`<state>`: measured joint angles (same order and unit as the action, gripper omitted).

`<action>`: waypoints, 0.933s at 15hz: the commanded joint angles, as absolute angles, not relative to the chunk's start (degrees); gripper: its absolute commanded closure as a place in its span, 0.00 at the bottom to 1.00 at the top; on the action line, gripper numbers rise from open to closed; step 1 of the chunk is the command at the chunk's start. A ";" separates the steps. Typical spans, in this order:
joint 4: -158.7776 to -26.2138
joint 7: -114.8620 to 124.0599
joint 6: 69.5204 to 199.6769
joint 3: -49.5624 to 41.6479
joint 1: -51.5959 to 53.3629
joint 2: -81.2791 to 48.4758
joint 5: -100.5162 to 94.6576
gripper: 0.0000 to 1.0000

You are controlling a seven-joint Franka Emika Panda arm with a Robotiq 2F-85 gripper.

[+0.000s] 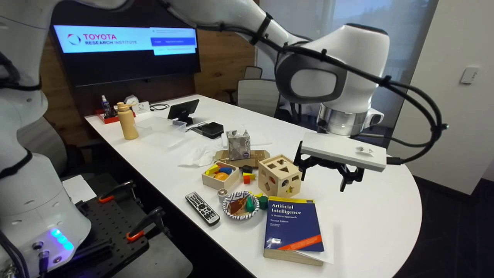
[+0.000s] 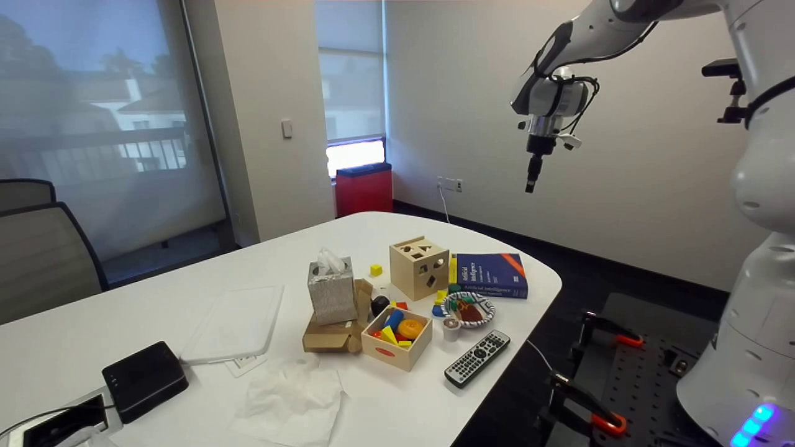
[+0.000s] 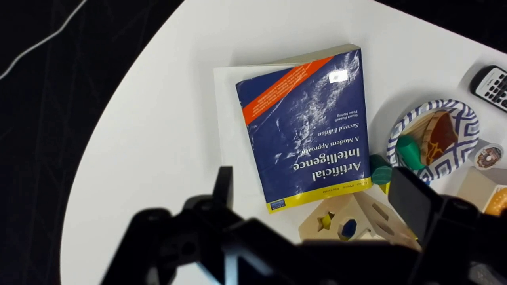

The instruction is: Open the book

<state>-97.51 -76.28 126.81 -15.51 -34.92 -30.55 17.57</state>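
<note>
The book (image 1: 293, 227) lies shut and face up on the white table, its dark blue cover showing a yellow band and a red stripe. It also shows in an exterior view (image 2: 490, 272), with its spine toward the bowl and robot side, and in the wrist view (image 3: 305, 126), where its title is upside down. A white sheet (image 3: 229, 118) sticks out along the edge opposite the spine; I cannot tell whether it is under the book or part of it. My gripper (image 1: 322, 183) is open and empty, well above the table and apart from the book; its fingers (image 3: 313, 172) are wide apart.
A wooden shape-sorter cube (image 1: 279, 177) stands by the book's top edge. A patterned bowl (image 1: 241, 206) and green block (image 1: 263, 202) are beside its spine. A remote (image 1: 202, 208), block box (image 1: 220, 177) and tissue box (image 1: 238, 144) are farther off. The table's rounded edge (image 3: 93, 130) is near.
</note>
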 commanded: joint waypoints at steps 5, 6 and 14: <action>-78.07 -74.26 116.60 -8.84 -41.02 -48.31 15.69 0.00; -76.59 -74.02 115.58 -8.19 -41.51 -50.13 15.68 0.00; -64.79 -67.97 114.99 -6.49 -42.49 -63.35 12.71 0.00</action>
<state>-71.59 -71.18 117.75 -7.67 -41.60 -58.92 15.12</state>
